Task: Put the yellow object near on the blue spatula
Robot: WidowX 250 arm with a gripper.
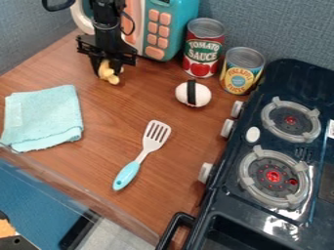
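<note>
Since our pincer (107, 71) is clamped on the yellow object (110, 76) by the microwave (164, 30), we should carry it clear of the wood and lower it gently just beside the spatula (138, 158). We'd best go between the cloth (44, 117) and the white toy (201, 94); the cans (203, 49) and stove (219, 205) lie off our path.

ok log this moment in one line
gripper: holding yellow object | place: near toy microwave | blue spatula: on counter, apart
</note>
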